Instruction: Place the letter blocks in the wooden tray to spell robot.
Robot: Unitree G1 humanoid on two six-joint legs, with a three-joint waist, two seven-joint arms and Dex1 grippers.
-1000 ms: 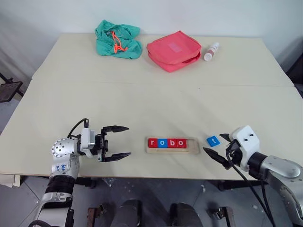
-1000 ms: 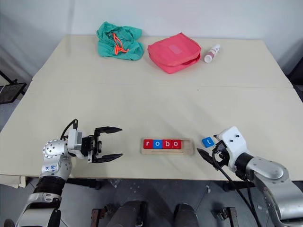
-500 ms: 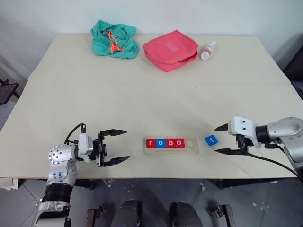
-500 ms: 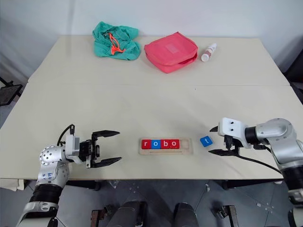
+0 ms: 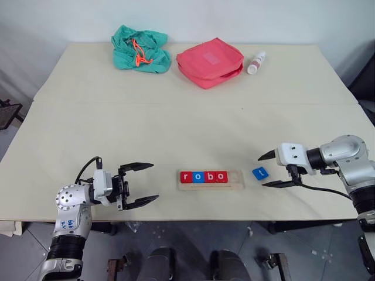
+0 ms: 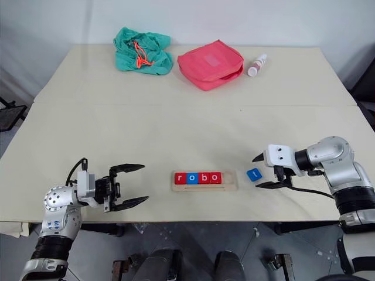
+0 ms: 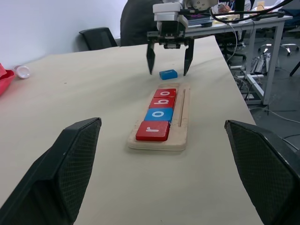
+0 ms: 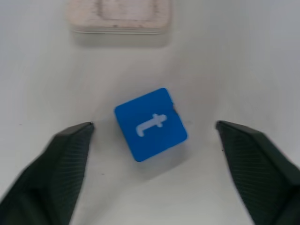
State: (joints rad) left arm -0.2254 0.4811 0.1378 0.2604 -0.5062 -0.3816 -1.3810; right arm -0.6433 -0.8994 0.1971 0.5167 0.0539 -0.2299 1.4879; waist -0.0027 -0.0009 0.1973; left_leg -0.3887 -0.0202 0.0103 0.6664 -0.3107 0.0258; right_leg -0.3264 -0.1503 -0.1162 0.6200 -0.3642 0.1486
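Pale matt wooden tray (image 7: 182, 123); glossy, seemingly plastic letter blocks (image 7: 159, 114); matt table (image 5: 176, 117).

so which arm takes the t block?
Right. The right gripper is open with its fingers either side of the blue t block, just off the wooden tray. The left gripper hangs open beyond the tray's left end.

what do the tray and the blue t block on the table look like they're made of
The wooden tray looks like pale, unfinished wood: light matte surface, rounded corners, a groove cut along its length. The blue t block looks like painted wood or plastic; its face is smooth, evenly blue, with a white letter. The look alone leaves that open.
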